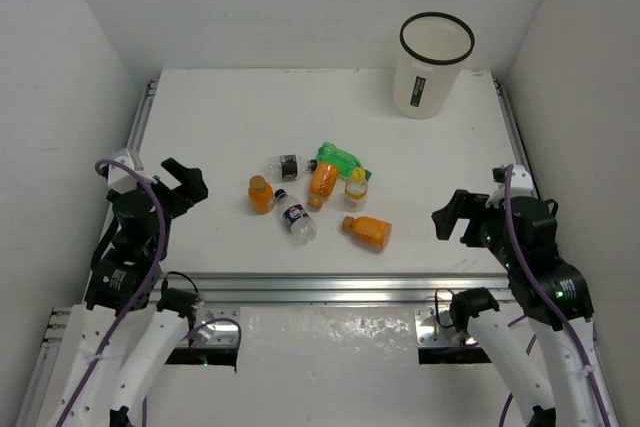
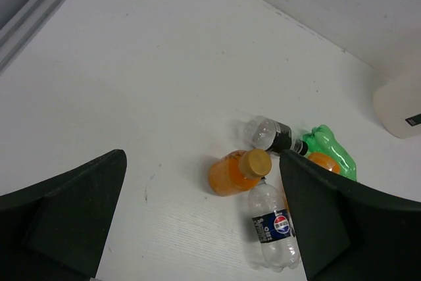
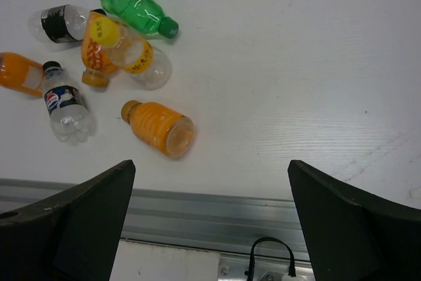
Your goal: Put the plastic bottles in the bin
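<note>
Your left hand point(image 1: 188, 184) hangs far left of the bin point(image 1: 425, 87) and nearer you, fingers spread wide, holding nothing. The plastic bottles point(image 1: 322, 184) lie clustered on the counter point(image 1: 220, 117), left of the bin and well apart from it: three orange, one green, two clear with dark labels, one clear with a yellow cap. Your right hand point(image 1: 450, 217) hangs nearer you than the bin, slightly to its right, likewise spread wide and empty.
</note>
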`<move>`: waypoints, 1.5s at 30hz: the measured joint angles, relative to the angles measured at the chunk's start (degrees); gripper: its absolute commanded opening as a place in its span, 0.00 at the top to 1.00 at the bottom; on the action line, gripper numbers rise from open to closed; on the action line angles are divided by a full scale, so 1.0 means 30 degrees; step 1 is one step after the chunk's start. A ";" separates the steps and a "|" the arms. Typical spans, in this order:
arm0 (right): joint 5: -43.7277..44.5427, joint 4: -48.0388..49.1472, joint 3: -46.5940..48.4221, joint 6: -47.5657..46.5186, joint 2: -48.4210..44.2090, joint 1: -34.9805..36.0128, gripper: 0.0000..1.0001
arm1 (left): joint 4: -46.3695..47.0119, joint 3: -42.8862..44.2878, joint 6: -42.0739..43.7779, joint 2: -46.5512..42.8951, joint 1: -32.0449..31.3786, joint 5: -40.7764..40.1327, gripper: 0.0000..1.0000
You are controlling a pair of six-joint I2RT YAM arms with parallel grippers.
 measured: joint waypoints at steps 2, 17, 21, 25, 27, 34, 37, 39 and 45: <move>-0.0022 0.0022 -0.0066 0.0036 0.0000 0.0000 0.01 | -0.0240 -0.0007 -0.0255 0.0000 0.0000 -0.0313 0.00; -0.2514 0.0758 -0.0415 0.0117 0.1982 0.0007 0.01 | -0.0503 0.2667 -0.1829 0.8699 -0.2965 0.0328 0.00; -0.3053 0.1523 -0.0860 0.0124 0.2601 0.0000 0.01 | -0.0401 0.3271 -0.2681 1.3180 -0.6018 -0.0546 0.00; -0.3599 0.2164 -0.1719 0.0160 0.2827 0.0007 0.01 | -0.0182 0.3271 -0.3016 1.5307 -0.6200 -0.0984 0.06; -0.3883 0.2521 -0.2098 0.0182 0.3016 0.0000 0.01 | 0.0029 0.3388 -0.3082 1.6269 -0.6164 -0.1151 0.06; -0.4925 0.3483 -0.3308 0.0197 0.3818 0.0000 0.01 | 0.0933 0.3708 -0.3410 1.9176 -0.6025 -0.1326 0.28; -0.5282 0.3708 -0.3388 0.0189 0.4036 0.0007 0.01 | 0.1158 0.3701 -0.3577 1.9664 -0.5741 -0.1348 0.67; -0.5486 0.3934 -0.3388 0.0182 0.4073 0.0007 0.01 | 0.1253 0.3701 -0.3774 1.9679 -0.5442 -0.1479 0.92; -0.6929 0.4626 -0.3388 0.0138 0.4524 0.0007 0.01 | 0.0022 0.3672 -0.4022 1.8353 -0.5144 -0.2237 1.00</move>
